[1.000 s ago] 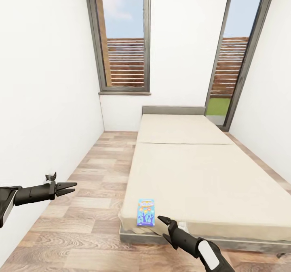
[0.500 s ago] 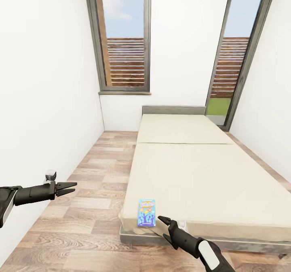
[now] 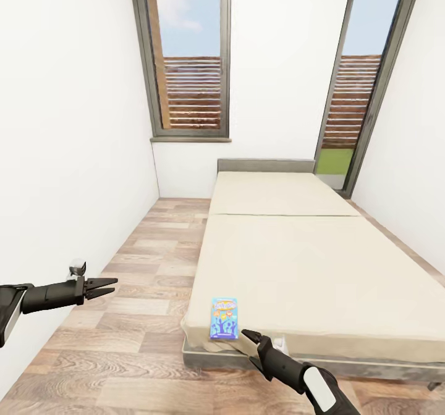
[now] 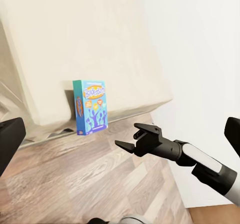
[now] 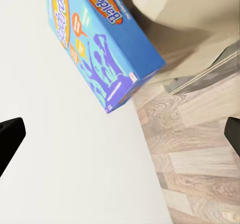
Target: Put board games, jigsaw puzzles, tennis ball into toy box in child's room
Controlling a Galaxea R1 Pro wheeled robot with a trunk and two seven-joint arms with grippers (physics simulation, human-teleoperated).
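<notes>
Only one game box (image 3: 223,318) lay in sight on the bed (image 3: 321,267), a blue one at the near corner of the mattress, its short edge almost at the mattress edge. You could read part of the lettering on its lid from the right wrist camera (image 5: 100,44): "Balderda", with the rest cut off by the frame edge; the smaller print in the orange bubbles was too fine to read. From the left wrist camera the same box (image 4: 91,106) showed against the mattress corner, the title large enough to make out.

Your right gripper (image 3: 250,339) hovered just beside the box, over the bed's near edge, its fingers spread apart and holding nothing; most of that arm was cut off at the frame's lower border. In the right wrist picture just the dark fingertips (image 5: 10,139) showed at the sides.

Your left gripper (image 3: 104,287) hung well away from the bed, over the wooden floor (image 3: 136,291) near the white wall (image 3: 68,155), fingers parted and empty.
</notes>
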